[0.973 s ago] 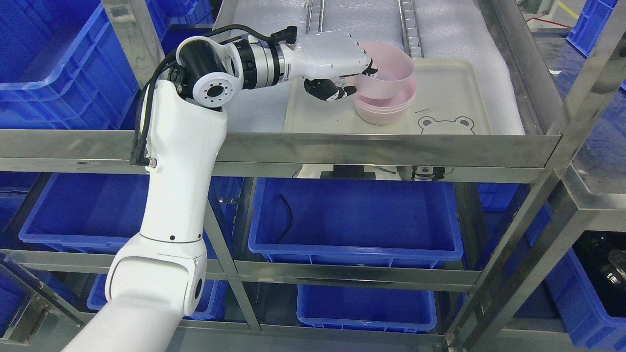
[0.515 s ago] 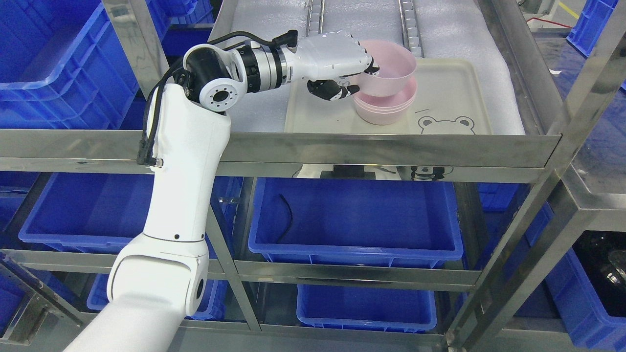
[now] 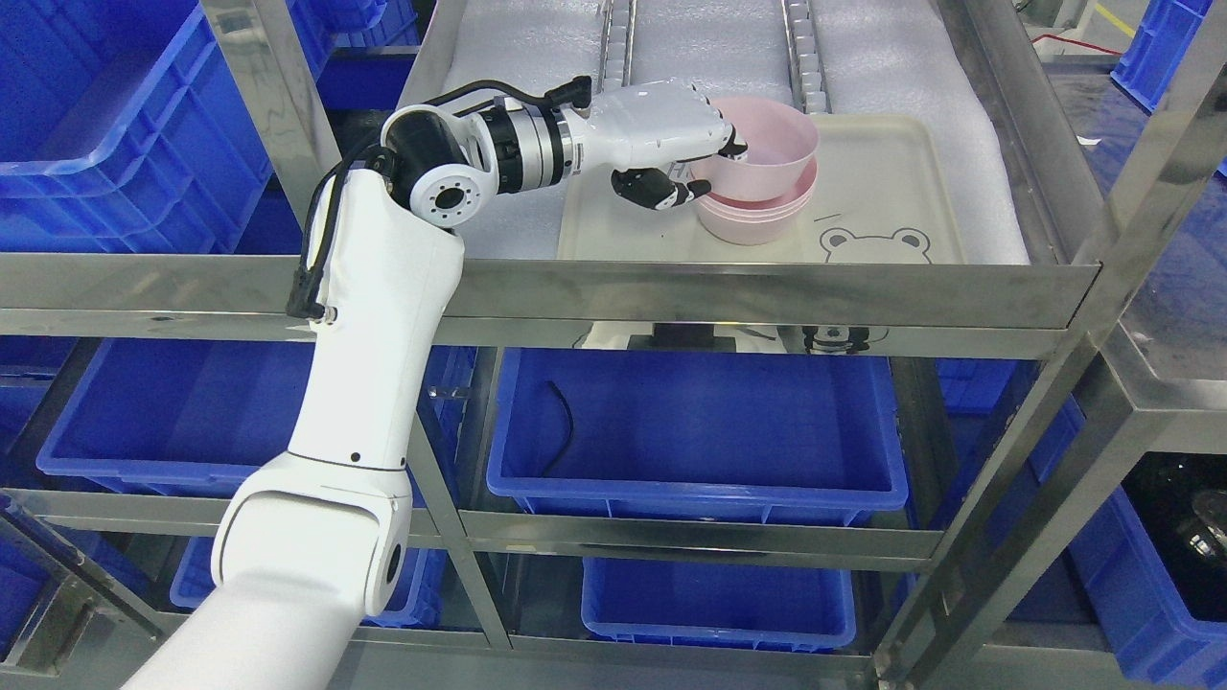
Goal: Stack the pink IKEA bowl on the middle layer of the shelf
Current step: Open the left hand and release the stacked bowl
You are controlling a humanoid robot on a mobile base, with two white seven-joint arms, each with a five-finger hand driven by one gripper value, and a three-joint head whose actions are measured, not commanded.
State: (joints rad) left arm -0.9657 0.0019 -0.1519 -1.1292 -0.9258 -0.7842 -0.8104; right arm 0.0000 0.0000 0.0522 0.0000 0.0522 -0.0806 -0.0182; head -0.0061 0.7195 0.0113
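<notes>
Since 1 s ago the left arm (image 3: 374, 316) has swung its elbow right and pushed forward, and the held pink bowl (image 3: 767, 144) has sunk a little lower into the stack, still slightly canted.

Shelf (image 3: 594, 292): steel frame, blue bins (image 3: 700, 431) on the levels below, white foam on the working level. Cream tray (image 3: 891, 182) with a bear print sits on that foam, and the stack of pink bowls (image 3: 757, 216) stands at the tray's middle.

Left hand (image 3: 671, 129) is clamped on the top bowl's left rim — fingers over the rim edge, dark thumb (image 3: 657, 187) underneath on the outer wall. Right hand isn't in frame.

Top bowl looks slightly canted, its left side carried by the hand, its right side down inside the bowl below. I can't tell whether it's fully seated.

Risks from here, as I read it:
- Release before it's seated: the bowl drops on its left side and may rock or settle crooked.
- The thumb sits close to the lower bowls' rim, so opening or pulling back could catch that rim and drag the whole stack left on the tray.
- Fingers inside the rim could hook it on retreat and lift the bowl back out.
- Pushing down further could slide the tray on the foam.
</notes>
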